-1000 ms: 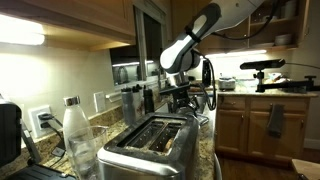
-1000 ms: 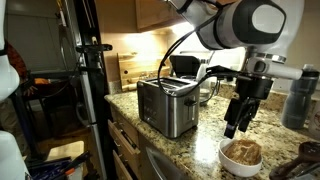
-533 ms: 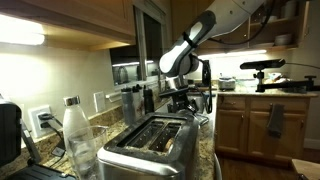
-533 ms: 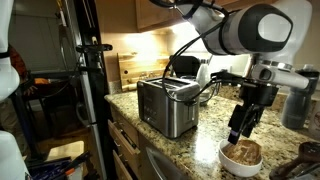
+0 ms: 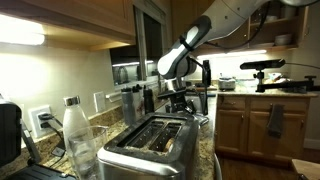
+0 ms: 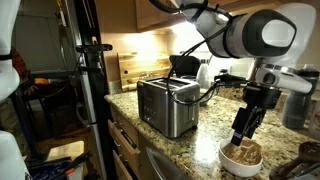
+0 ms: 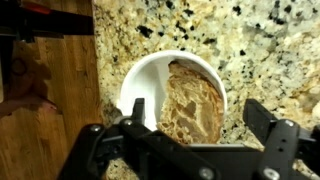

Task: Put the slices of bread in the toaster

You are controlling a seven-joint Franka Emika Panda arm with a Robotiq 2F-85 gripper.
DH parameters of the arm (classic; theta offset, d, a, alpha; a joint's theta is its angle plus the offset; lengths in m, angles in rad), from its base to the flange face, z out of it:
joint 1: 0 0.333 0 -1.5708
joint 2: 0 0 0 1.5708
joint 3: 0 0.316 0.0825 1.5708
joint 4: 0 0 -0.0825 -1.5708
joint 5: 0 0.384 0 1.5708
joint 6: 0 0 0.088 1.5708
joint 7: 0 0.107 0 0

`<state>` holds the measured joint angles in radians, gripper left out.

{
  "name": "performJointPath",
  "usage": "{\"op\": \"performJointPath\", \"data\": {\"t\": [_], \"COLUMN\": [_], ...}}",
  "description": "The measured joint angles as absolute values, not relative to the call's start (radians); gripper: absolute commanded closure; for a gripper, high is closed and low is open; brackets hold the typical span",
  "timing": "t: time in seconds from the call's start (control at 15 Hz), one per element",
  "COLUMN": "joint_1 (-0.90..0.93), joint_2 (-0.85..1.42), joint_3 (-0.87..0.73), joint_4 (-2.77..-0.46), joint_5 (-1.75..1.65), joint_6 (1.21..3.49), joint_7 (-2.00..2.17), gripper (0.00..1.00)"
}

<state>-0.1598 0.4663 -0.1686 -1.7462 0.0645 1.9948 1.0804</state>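
The gripper [image 6: 241,138] hangs just above a white bowl [image 6: 232,168] on the granite counter [image 6: 204,128]. In the wrist view its fingers [image 7: 136,110] are spread wide over the two sides of the bowl and hold nothing. The slices of bread [image 7: 195,105], tan with a darker crust, lie in the bowl, and the toaster [image 6: 166,106] stands well apart on its left.

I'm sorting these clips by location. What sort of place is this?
Most likely a home kitchen: a speckled granite counter, wooden cabinets, and a steel toaster standing on the counter.
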Motion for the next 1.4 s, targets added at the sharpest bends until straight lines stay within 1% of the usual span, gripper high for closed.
{"op": "performJointPath", "data": {"t": [0.67,0.73,0.8,0.93,1.0,1.07,1.13,1.27,1.33,1.4], "joint_1": [-0.16,-0.161,-0.161,-0.161,-0.161,-0.161,-0.161,-0.161,-0.161,-0.161], "joint_2": [0.525,0.532,0.538,0.545,0.547,0.55,0.554,0.561,0.562,0.563], "joint_3": [-0.169,-0.17,-0.17,-0.17,-0.17,-0.171,-0.171,-0.171,-0.172,-0.172], "joint_4": [-1.69,-1.684,-1.679,-1.672,-1.67,-1.667,-1.663,-1.656,-1.654,-1.653], "joint_5": [0.08,0.082,0.084,0.086,0.087,0.087,0.087,0.087,0.087,0.087], "joint_6": [1.995,1.995,1.995,1.995,1.995,1.995,1.995,1.995,1.994,1.994], "joint_7": [1.061,1.061,1.059,1.058,1.058,1.058,1.057,1.057,1.056,1.056], "gripper": [0.0,0.14,0.16,0.33,0.39,0.4,0.44,0.41,0.45,0.43]}}
